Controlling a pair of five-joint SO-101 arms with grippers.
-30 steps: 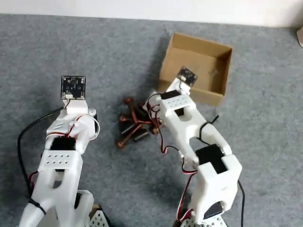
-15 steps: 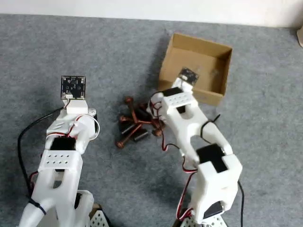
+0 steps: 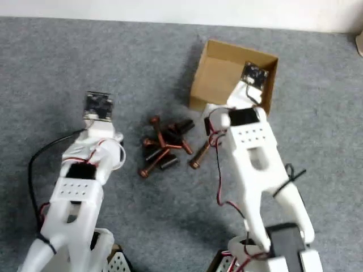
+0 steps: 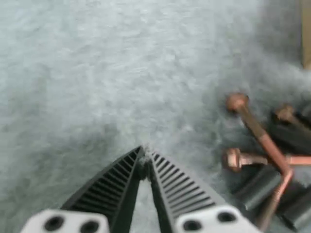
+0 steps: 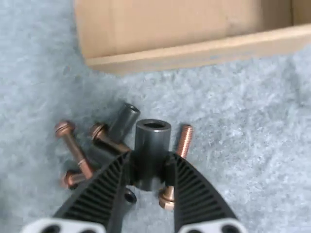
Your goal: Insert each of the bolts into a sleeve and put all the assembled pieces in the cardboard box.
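Note:
My right gripper (image 5: 148,158) is shut on a dark sleeve (image 5: 152,140), held upright above the carpet in front of the cardboard box (image 5: 194,48). Just under it lies a copper bolt (image 5: 183,139), the same loose bolt (image 3: 199,154) that sits right of the pile in the high view. Several bolts and dark sleeves form a pile (image 3: 161,146) between the arms; the box (image 3: 199,79) stands beyond it. My left gripper (image 4: 146,154) is shut and holds nothing, low over bare carpet beside a long bolt (image 4: 257,130) and a sleeve (image 4: 256,186) of the pile.
Grey carpet covers the table. The right arm (image 3: 252,147) stands close to the box's near wall. The left arm (image 3: 85,170) is left of the pile. A lying sleeve (image 5: 124,119) and two bolts (image 5: 69,141) rest near the right gripper.
The right arm swung right, away from the pile and toward the box's front, with the sleeve. One bolt now lies apart at the pile's right. The left arm shifted slightly right.

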